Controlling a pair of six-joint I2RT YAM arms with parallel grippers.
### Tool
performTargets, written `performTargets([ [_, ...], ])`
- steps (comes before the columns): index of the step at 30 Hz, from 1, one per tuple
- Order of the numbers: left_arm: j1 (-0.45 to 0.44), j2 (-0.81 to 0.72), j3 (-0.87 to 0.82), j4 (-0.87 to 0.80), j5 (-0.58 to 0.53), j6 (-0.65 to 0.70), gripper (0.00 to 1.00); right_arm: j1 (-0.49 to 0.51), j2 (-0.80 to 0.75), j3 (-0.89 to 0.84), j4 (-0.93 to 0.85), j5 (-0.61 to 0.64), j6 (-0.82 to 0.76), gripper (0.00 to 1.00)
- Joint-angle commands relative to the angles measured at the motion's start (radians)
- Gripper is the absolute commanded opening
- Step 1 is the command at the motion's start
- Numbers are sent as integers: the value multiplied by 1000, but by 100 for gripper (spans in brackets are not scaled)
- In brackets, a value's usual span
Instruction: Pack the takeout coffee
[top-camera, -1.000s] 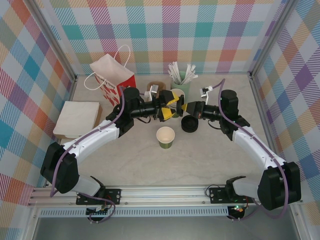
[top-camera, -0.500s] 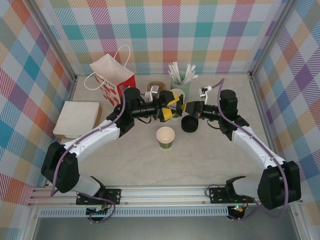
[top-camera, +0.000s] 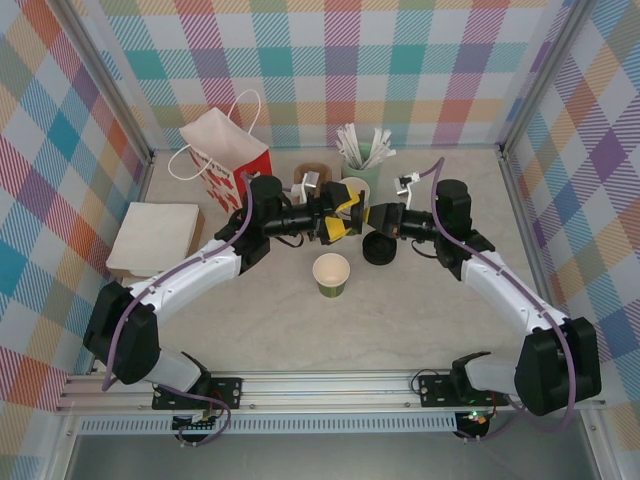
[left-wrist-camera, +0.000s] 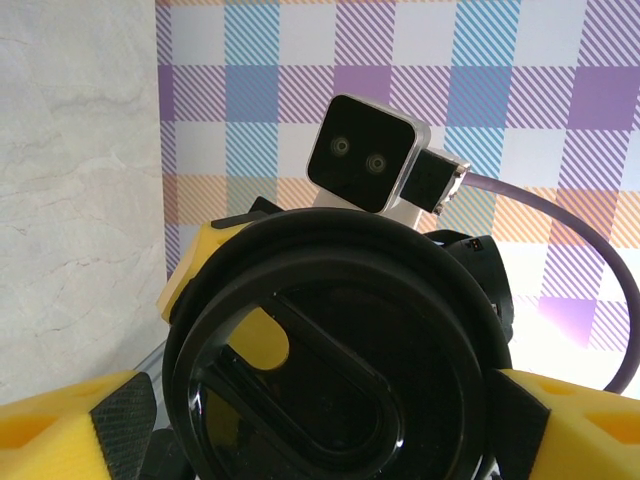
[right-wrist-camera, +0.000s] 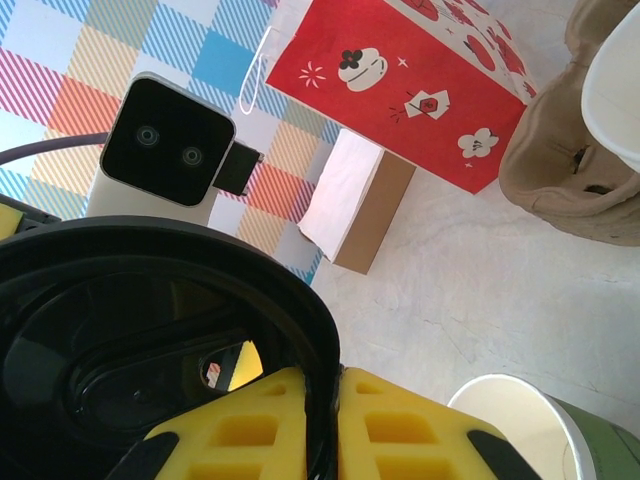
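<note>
The takeout coffee's dark green cup (top-camera: 332, 274) stands open-topped on the table, cream-white inside; its rim shows at the bottom right of the right wrist view (right-wrist-camera: 525, 425). Above and behind it the two grippers meet tip to tip. My right gripper (top-camera: 366, 217) (right-wrist-camera: 335, 420) is shut on the rim of the round black lid (right-wrist-camera: 150, 330), held on edge. The lid (left-wrist-camera: 340, 360) sits between the wide-spread yellow fingers of my left gripper (top-camera: 349, 216) (left-wrist-camera: 320, 430), which stands open. I cannot tell whether those fingers touch the lid.
A stack of black lids (top-camera: 380, 248) lies right of the cup. At the back are a red-and-white paper bag (top-camera: 225, 150) (right-wrist-camera: 400, 90), a brown carrier (top-camera: 313, 175) (right-wrist-camera: 585, 170) and a pot of white stirrers (top-camera: 362, 160). A flat tan box (top-camera: 155, 238) lies left.
The right gripper has edged slightly left with the lid, bringing it a little deeper between the left fingers. The cup has not moved.
</note>
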Motion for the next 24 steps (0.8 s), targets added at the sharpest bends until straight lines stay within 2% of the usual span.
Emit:
performTargets([
  [1,-22,9,35,46,13,-14,86,14,10,29,15,-18,-11,14],
  [12,-28,15,38,51,13,-14,84,28,23,35,4,-9,-17,15],
  [24,-28,15,35,29,8,11,77,32,16,40,-49,9,-44,23],
])
